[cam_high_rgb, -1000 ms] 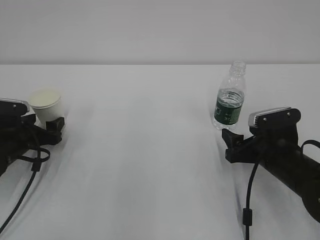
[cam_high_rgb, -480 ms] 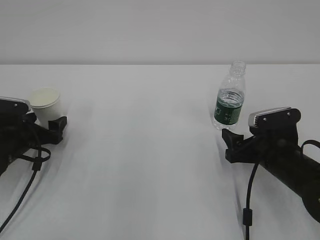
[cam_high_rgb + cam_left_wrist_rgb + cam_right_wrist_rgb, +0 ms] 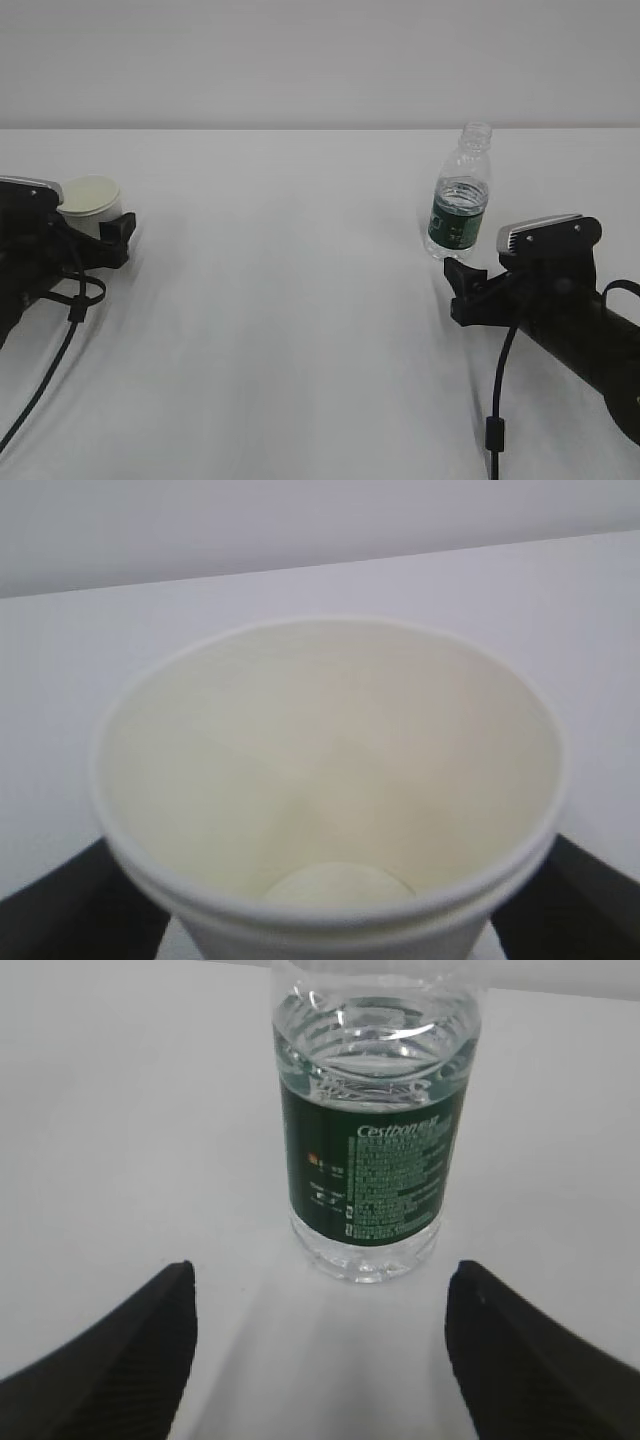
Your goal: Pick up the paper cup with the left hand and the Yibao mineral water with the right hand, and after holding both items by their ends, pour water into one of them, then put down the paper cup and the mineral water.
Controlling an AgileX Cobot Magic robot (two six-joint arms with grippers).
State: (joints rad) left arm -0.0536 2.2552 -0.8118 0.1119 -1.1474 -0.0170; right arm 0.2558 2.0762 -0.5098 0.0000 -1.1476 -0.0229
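The paper cup [image 3: 90,197] stands upright at the far left of the white table [image 3: 290,300]. My left gripper [image 3: 100,236] is open, with one finger on each side of the cup. In the left wrist view the cup [image 3: 330,780] fills the frame, empty, and a thin strip of table shows between its wall and each black finger [image 3: 60,905]. The Yibao mineral water [image 3: 459,195] stands upright at the right, capless and partly filled. My right gripper [image 3: 466,286] is open and empty, just short of the bottle [image 3: 370,1110], whose base lies beyond the fingertips [image 3: 150,1330].
A black cable [image 3: 45,375] trails from the left arm over the table. Another cable [image 3: 497,400] hangs from the right arm. The table's far edge meets a plain pale wall [image 3: 300,60].
My left gripper has moved forward, so its fingers now reach further along the cup's sides. The cup, the bottle and the right arm have not moved.
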